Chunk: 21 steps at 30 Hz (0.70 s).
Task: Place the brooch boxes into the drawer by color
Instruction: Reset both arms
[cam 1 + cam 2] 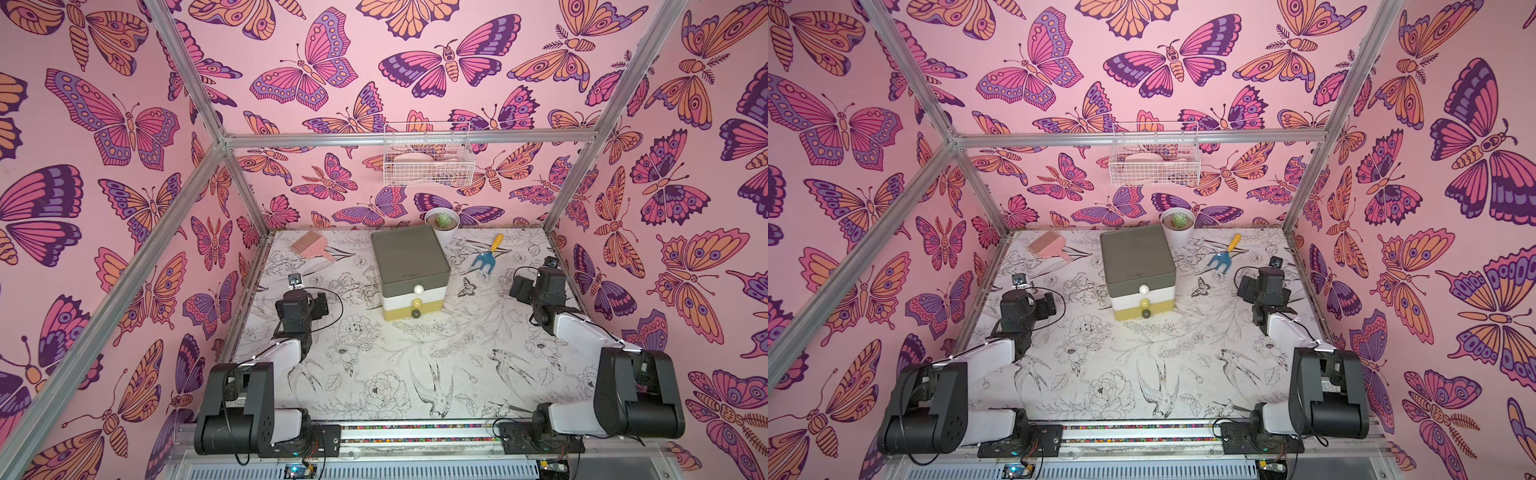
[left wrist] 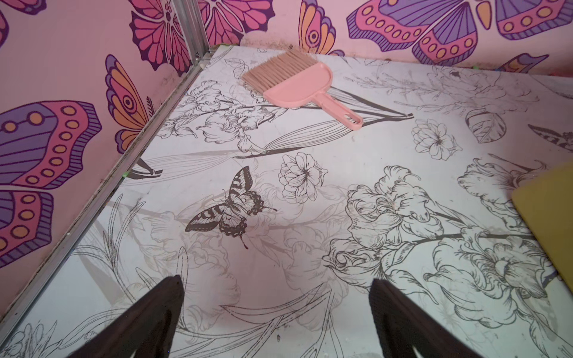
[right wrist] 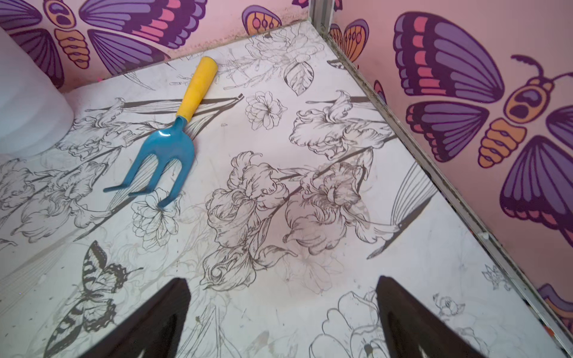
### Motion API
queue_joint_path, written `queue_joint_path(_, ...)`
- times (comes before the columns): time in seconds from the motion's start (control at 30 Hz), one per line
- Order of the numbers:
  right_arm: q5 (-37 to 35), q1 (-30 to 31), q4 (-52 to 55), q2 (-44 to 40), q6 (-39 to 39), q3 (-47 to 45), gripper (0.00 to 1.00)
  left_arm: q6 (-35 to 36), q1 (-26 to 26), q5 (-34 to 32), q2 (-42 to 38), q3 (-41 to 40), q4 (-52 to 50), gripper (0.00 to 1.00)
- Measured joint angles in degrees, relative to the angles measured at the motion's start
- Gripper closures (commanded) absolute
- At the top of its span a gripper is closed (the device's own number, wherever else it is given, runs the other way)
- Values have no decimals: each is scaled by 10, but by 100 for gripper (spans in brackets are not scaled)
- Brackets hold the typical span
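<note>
Jaws of the left gripper (image 2: 276, 279) stood spread and empty in the left wrist view. The drawer (image 2: 548, 214), seen as a smooth yellow corner, lay apart from them. In the right wrist view, the right gripper (image 3: 282, 279) stood equally spread and empty, near a plastic garden fork (image 3: 173, 136). In both top views, the boxy, round-cornered drawer (image 1: 409, 266) (image 1: 1138, 262) sat closed between both arms.

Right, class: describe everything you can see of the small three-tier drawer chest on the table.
The drawer chest is boxy with rounded corners, plastic-looking: grey-green top tier, white middle, yellow bottom. Each front carries a ball knob: white, yellow, dark going down. All tiers look shut. It stands upright on the table, just before a white plant pot.
</note>
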<state>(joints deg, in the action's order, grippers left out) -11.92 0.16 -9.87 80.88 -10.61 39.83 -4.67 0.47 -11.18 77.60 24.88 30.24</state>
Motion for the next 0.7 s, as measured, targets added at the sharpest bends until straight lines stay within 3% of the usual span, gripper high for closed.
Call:
queue_joint_path(0.17,5,-1,-86,-3,21,-39,1,9,-2,10,26,-39,104,0)
queue_joint_path(0.33,20,-5,-239,13,34,-162,1,26,-14,15,105,-94,226,0)
queue_joint_path(0.47,28,-5,-346,57,38,-213,1,28,-15,15,104,-67,197,0)
queue_joint_path(0.7,64,-5,-371,59,58,-185,1,27,-16,7,106,-40,221,0)
